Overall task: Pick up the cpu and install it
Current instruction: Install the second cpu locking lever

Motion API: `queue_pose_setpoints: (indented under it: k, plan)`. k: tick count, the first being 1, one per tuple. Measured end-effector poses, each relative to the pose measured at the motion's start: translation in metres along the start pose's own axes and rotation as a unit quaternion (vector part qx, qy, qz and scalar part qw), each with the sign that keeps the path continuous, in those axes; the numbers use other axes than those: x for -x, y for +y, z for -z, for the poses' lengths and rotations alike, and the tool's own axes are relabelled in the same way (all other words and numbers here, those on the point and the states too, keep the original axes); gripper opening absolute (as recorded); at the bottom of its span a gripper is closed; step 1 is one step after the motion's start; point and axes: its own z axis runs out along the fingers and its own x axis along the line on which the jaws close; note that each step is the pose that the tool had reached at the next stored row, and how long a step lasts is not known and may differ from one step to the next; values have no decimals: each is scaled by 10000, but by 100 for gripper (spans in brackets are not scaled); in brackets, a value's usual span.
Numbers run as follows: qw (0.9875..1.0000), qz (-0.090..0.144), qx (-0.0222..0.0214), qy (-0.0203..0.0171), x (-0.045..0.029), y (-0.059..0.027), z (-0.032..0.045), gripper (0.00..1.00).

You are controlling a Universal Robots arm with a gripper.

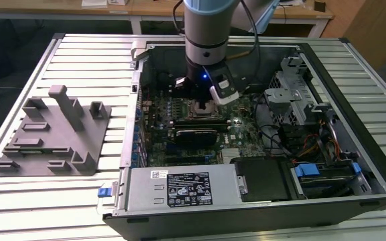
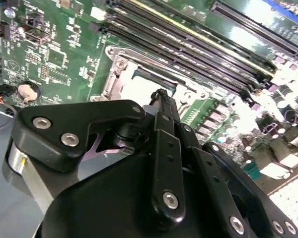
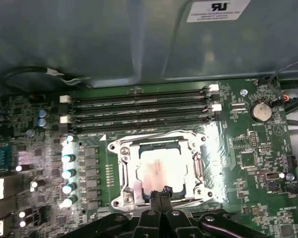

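While your arm hangs low inside the open computer case (image 1: 354, 165), you can see the cpu (image 3: 161, 167) lying flat in the socket frame (image 3: 123, 168) on the green motherboard (image 3: 248, 148), its pale metal top facing up. In the first wrist view the gripper (image 3: 160, 194) sits at the chip's near edge with its two black fingertips (image 3: 165, 190) pressed together and nothing between them, so you are clenched on air, not on the chip. The second wrist view shows the same tip (image 2: 161, 95) poised over the socket's metal bracket (image 2: 114, 79).

Your risks, as I judge them, come from how close the tip is. If you push down or sideways, you could skew the chip in its seat and bend the contacts beneath it, which you cannot see from here. A drift toward the memory slots (image 3: 139, 106) or the row of capacitors (image 3: 67, 171) beside the socket could clip them. Whether the chip is fully seated is hard to tell, because glare washes over its top.
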Motion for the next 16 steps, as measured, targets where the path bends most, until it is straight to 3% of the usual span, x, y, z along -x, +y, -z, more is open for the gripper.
queue_pose_setpoints:
  k: [7, 16]
  plan:
    - [9999, 5, -127, -3, 83, 124, -28, 11]
    - [9999, 6, -129, -3, 81, 154, -33, 11]
